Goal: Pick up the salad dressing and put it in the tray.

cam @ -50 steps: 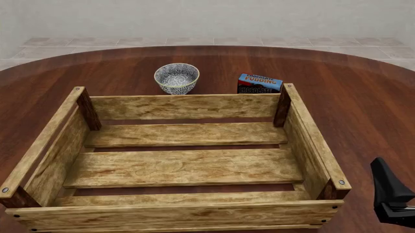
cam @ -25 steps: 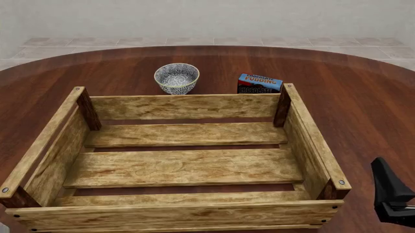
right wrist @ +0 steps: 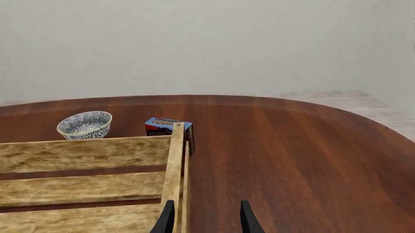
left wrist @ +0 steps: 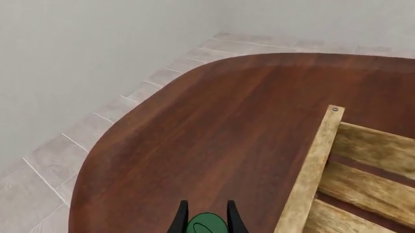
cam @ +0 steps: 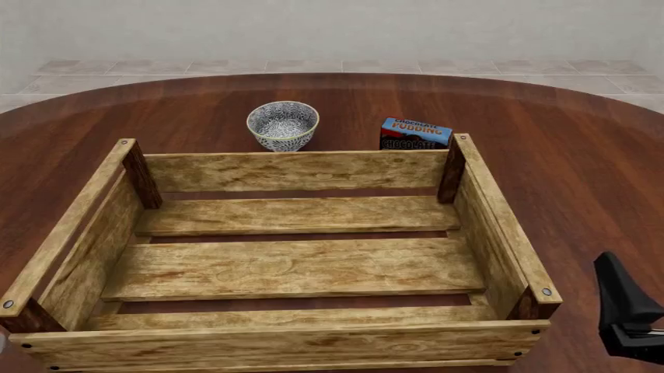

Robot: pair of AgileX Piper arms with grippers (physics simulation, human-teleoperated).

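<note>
The salad dressing shows in the left wrist view, as its dark green cap (left wrist: 207, 225) held between my left gripper's (left wrist: 206, 222) two black fingertips; its white body is hidden there. The gripper is shut on it, just outside the tray's left wall (left wrist: 314, 165). In the front view the tray (cam: 295, 173), a big light-wood slatted crate, fills the middle and holds nothing. Only a pale sliver at that view's bottom-left edge shows the salad dressing. My right gripper (right wrist: 206, 221) is open and empty, beside the tray's right wall (right wrist: 174, 160). The right arm (cam: 623, 309) is at the front right.
A small patterned white bowl (cam: 282, 124) and a blue-and-dark chocolate pudding box (cam: 414, 134) stand just behind the tray's far wall. Both also show in the right wrist view, the bowl (right wrist: 84, 124) and the box (right wrist: 168, 126). The table's rounded edge (left wrist: 97, 145) lies left of the left gripper.
A pale sliver at the bottom-left edge of the front view has crept upward. The right arm and everything on the table have stayed still.
</note>
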